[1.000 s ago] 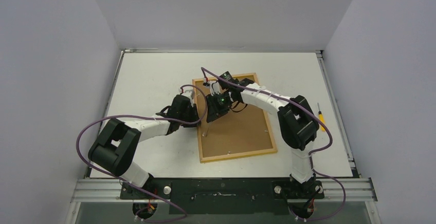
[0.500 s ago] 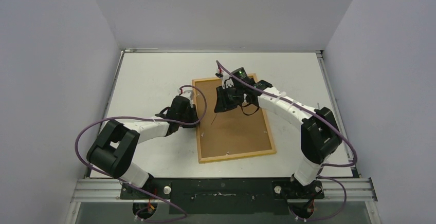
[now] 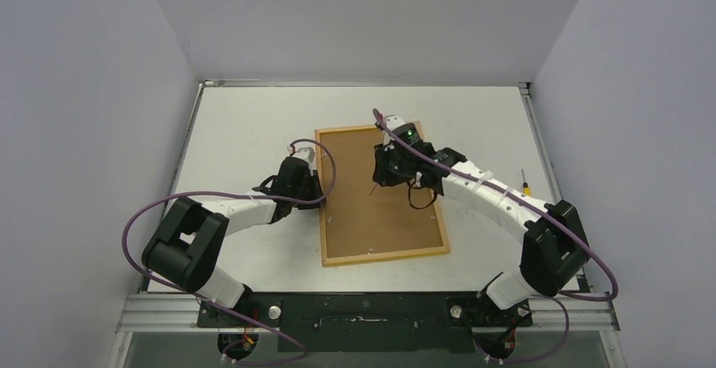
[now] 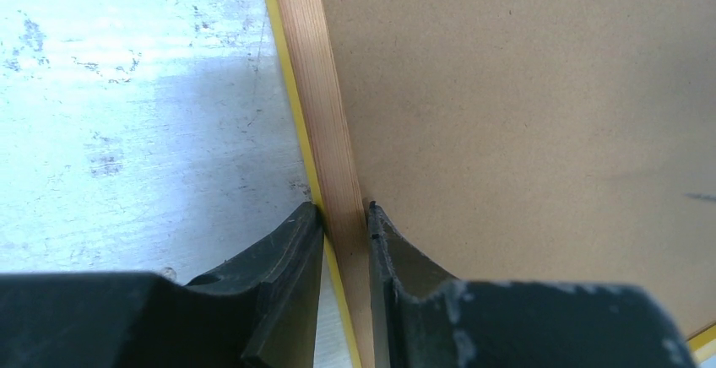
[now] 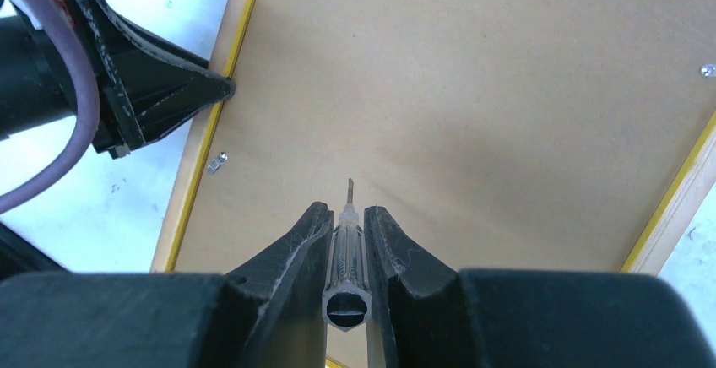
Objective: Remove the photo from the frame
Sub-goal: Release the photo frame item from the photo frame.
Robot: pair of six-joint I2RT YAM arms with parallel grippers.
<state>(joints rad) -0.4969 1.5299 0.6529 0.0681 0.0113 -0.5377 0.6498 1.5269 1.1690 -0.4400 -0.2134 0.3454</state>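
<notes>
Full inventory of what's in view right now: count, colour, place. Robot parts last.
frame: one, light wood rim, yellow edge, brown backing up; face down mid-table
metal tabs: at least two, silver; on the backing's edges
photo: none in view
clear screwdriver: one, translucent handle; in the right gripper, tip toward the backing
yellow screwdriver: one, yellow handle; table's right edge
table: one, white
cables: two, purple; one along each arm
left gripper: black; shut on the frame's left rim
right gripper: black; shut on the clear screwdriver above the backing
</notes>
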